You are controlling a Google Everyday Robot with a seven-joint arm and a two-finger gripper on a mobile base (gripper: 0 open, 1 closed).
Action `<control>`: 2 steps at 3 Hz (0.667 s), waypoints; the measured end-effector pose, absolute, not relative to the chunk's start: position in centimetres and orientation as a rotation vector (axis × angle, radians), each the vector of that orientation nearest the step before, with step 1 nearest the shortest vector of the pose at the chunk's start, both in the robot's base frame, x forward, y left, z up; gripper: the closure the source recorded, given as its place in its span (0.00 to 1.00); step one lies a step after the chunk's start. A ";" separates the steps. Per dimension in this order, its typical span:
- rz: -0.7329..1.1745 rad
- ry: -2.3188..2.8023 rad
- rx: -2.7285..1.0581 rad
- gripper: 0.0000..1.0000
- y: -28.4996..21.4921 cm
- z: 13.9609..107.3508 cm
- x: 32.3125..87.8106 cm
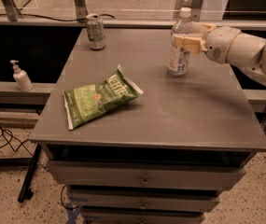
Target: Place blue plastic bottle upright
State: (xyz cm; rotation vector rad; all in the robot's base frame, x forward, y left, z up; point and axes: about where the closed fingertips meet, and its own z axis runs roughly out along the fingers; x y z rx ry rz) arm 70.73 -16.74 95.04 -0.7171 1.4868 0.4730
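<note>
The blue plastic bottle (pixel 178 50) is clear with a white cap and a pale label. It stands upright at the back right of the grey table (pixel 170 111), with its base at or just above the tabletop. My gripper (pixel 186 42) reaches in from the right and is opening at the bottle's upper body, just below the neck. One tan finger (pixel 188 43) lies across the front of the bottle.
A green chip bag (pixel 97 99) lies at the front left of the table. A silver can (pixel 95 31) stands at the back left corner. A white pump dispenser (pixel 20 76) sits on a ledge to the left. Drawers are below the tabletop.
</note>
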 end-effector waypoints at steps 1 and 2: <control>0.471 1.501 -0.717 0.13 -16.5 94.9 70.5; 0.467 1.518 -0.713 0.00 -16.5 94.8 70.3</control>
